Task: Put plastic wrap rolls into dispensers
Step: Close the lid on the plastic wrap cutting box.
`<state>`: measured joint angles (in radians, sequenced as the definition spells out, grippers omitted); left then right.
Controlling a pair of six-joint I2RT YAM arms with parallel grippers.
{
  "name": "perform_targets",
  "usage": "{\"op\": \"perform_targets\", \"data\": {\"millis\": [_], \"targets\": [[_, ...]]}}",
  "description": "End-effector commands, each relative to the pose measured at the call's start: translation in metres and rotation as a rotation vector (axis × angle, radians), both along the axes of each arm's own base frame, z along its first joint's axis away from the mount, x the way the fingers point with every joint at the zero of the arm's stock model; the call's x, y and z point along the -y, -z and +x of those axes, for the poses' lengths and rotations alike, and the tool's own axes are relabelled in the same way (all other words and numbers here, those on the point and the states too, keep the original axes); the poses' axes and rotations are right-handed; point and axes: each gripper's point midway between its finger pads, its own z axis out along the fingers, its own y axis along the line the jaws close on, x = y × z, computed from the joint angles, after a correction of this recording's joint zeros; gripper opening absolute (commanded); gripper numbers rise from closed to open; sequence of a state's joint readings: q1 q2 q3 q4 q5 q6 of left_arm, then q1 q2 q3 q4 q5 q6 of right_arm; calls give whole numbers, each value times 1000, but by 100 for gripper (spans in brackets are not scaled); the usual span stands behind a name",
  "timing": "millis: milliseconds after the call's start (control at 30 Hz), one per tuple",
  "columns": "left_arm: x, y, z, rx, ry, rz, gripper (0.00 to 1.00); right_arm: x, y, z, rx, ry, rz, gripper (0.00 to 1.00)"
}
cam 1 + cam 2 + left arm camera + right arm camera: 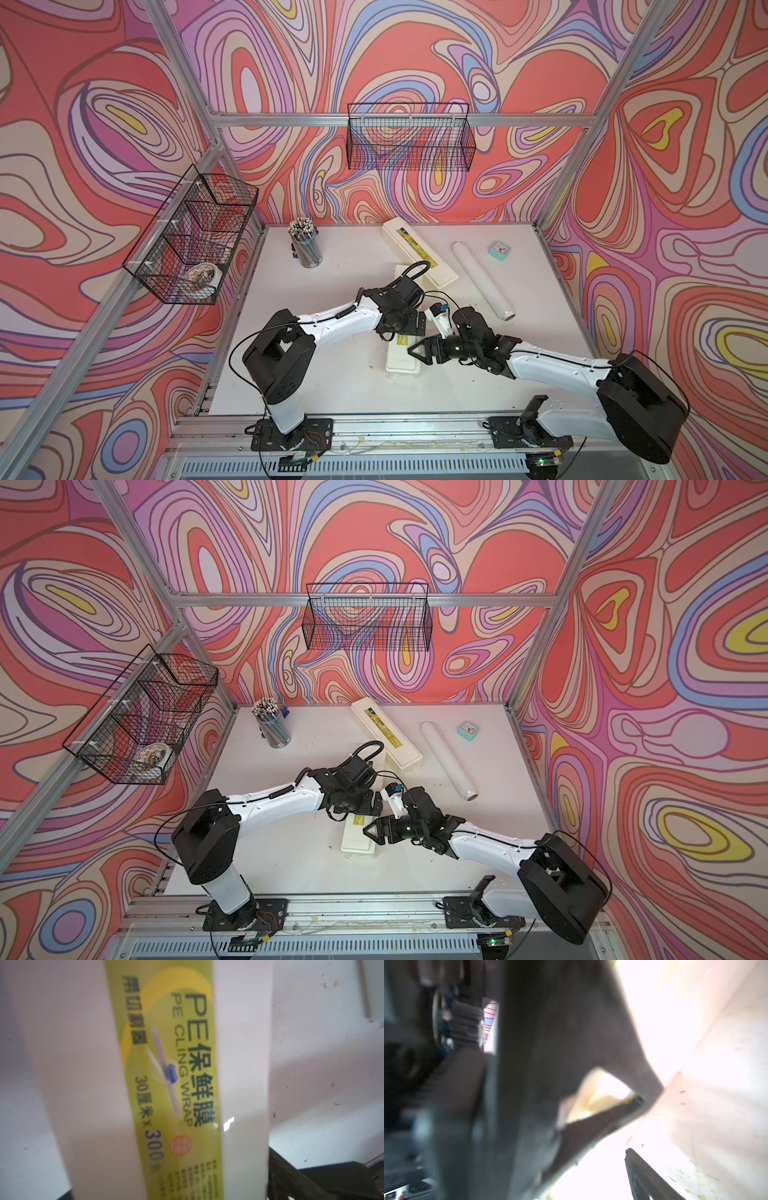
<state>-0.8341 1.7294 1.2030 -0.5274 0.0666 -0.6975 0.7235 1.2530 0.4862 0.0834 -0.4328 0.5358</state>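
Dispenser: I read "PE CLING WRAP" on yellow label; body cream-white. L gripper wide open astride it, R gripper parted.

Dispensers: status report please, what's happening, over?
Left gripper open over near dispenser, lid shut. Right gripper open at its edge. One plastic wrap roll loose on table beside far dispenser. Pencil cup, small clock off to the back.

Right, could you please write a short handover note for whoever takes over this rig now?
Left gripper: jaws wide, astride the near dispenser; contact unclear.
Right gripper: jaws apart at its side edge.
Far dispenser shut; one roll lies loose right of it.
Second roll not visible, perhaps inside the near one.
Left to do: load the loose roll, confirm the other.
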Motion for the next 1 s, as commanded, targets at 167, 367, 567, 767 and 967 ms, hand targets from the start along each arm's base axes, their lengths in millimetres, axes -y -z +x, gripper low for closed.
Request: {"op": "perform_targets", "data": {"millis": [167,367,567,767,967], "targets": [[7,-17,0,-8,45,-49,100,15,18,1,-9,44,-95,86],[12,-7,-1,-38,52,-55,100,-3,5,12,11,48,0,90],[16,-3,-2,-52,52,-68,100,-10,0,22,39,54,18,98],[21,-1,-2,-84,13,-105,100,-17,8,21,11,33,29,96],[25,-5,1,-108,-44,-188,100,-9,30,14,-35,35,-28,89]]}}
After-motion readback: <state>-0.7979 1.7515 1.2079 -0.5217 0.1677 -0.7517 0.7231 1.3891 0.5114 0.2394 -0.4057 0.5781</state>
